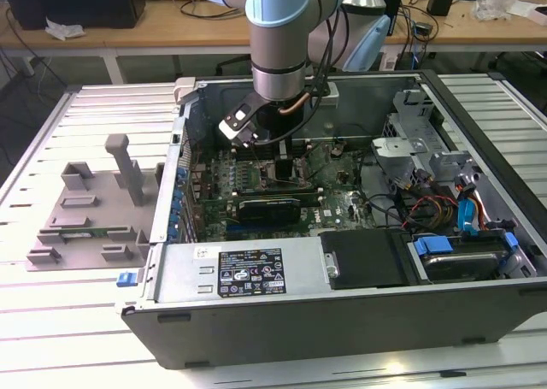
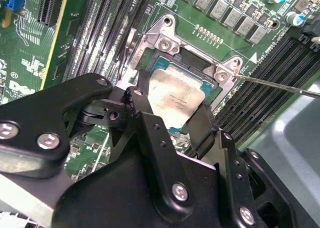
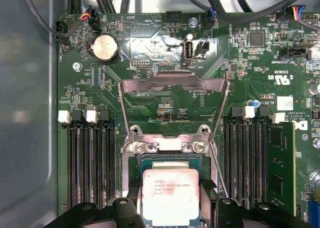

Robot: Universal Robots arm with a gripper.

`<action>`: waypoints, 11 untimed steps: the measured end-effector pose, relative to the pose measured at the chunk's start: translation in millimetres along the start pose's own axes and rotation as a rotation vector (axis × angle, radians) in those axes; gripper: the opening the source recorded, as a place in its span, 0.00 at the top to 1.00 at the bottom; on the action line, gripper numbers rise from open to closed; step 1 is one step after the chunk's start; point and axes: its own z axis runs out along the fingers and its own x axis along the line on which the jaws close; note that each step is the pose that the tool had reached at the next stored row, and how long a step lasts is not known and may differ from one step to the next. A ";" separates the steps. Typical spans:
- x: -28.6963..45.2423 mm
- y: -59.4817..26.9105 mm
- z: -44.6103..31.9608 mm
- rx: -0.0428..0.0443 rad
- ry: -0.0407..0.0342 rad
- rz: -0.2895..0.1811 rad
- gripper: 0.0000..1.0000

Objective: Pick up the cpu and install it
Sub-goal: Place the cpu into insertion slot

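The cpu [image 2: 178,96] is a flat silvery square with a pale rim, and it sits between my gripper's [image 2: 172,107] two black fingers [image 2: 145,112], which are shut on its sides. It hangs just above the open metal-framed socket [image 2: 165,42] on the green motherboard. In the first wrist view the cpu [image 3: 170,195] covers the socket recess [image 3: 167,160], with the gripper [image 3: 170,200] around it and the hinged load plate [image 3: 172,82] swung open beyond. In the exterior view the gripper [image 1: 278,150] reaches down into the open computer case [image 1: 342,321].
Memory slots [image 3: 90,163] flank the socket on both sides. The thin socket lever [image 2: 280,86] sticks out to one side. A dark expansion card [image 1: 269,208], cables [image 1: 427,205] and drive bays [image 1: 453,252] fill the case. A grey plastic tray [image 1: 85,209] stands at the exterior view's left.
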 end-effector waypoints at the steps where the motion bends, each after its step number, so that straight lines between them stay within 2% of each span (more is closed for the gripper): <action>1: 0.0 0.0 0.3 0.0000 -0.0001 0.000 0.45; 5: -0.1 0.0 1.8 -0.0004 -0.0005 0.000 0.45; 6: 0.0 -0.1 2.2 0.0000 -0.0001 0.000 0.32; 8: 0.0 0.6 -14.1 -0.0001 0.0001 0.000 0.32; 11: 0.0 0.7 -17.1 -0.0001 0.0000 0.000 0.33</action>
